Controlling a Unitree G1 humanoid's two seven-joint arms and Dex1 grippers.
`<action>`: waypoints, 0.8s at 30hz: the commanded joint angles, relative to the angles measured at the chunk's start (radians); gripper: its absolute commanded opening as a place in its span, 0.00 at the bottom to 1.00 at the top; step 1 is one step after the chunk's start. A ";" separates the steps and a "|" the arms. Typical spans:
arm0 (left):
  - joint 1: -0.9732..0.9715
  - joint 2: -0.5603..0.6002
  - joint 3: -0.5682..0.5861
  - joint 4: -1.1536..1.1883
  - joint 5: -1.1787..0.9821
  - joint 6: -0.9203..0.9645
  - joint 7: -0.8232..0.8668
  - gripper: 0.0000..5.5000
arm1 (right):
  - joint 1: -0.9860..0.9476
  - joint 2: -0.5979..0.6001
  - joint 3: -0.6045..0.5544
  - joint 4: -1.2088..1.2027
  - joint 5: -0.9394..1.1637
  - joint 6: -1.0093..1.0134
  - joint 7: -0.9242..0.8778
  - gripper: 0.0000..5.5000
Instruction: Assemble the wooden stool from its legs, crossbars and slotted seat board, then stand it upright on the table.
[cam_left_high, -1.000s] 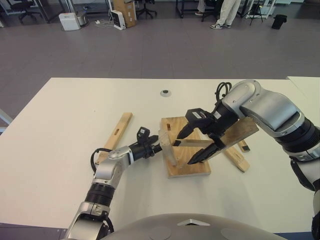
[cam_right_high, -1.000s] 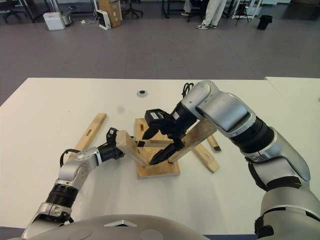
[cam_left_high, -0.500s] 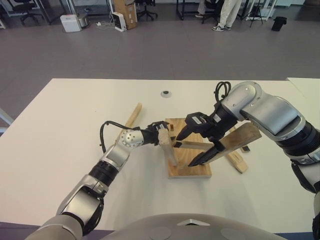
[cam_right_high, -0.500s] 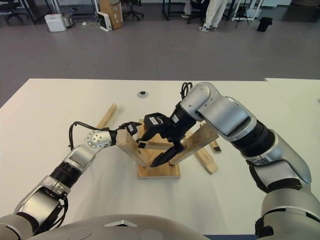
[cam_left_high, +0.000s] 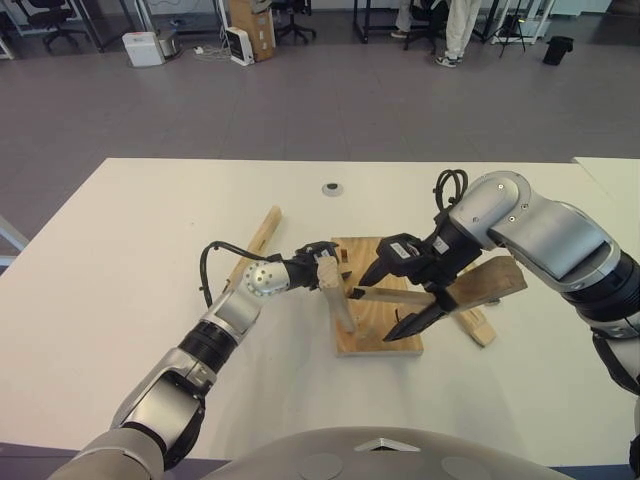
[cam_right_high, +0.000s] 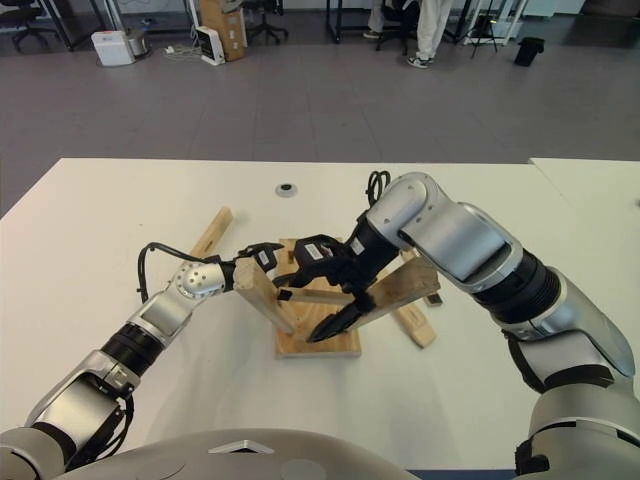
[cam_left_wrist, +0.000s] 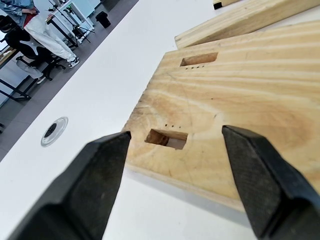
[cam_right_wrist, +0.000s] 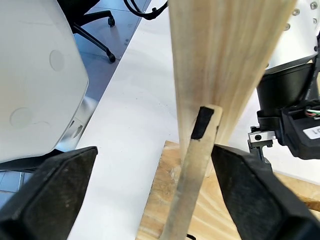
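Head view: a leg (cam_left_high: 340, 305) stands tilted on the seat board (cam_left_high: 375, 338). The left gripper (cam_left_high: 327, 270) is low beside it, and the right gripper (cam_left_high: 380, 310) straddles a crossbar (cam_left_high: 392, 293).

Left wrist view: fingers (cam_left_wrist: 100, 175) are spread wide, holding nothing.

Right wrist view: jaws are wide open, not gripping. The crossbar end stops just short of the leg.

Step in hand: crossbar-to-leg joint. Next move: grip the crossbar and press it home.

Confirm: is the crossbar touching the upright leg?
Not touching. The right wrist view shows the crossbar with its black tip in front of the leg; the head view shows a small gap between them.
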 joint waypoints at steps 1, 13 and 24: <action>0.130 0.087 -0.094 0.207 0.155 0.115 -0.041 0.61 | -0.127 0.031 -0.088 0.094 -0.023 -0.035 -0.024 0.75; 0.167 0.082 -0.062 0.183 0.123 0.134 -0.011 0.61 | -0.212 -0.141 -0.474 0.107 0.160 0.099 -0.010 0.75; 0.170 0.086 -0.054 0.195 0.136 0.126 -0.010 0.61 | 0.191 -0.452 -0.569 -0.150 0.211 0.106 0.001 0.75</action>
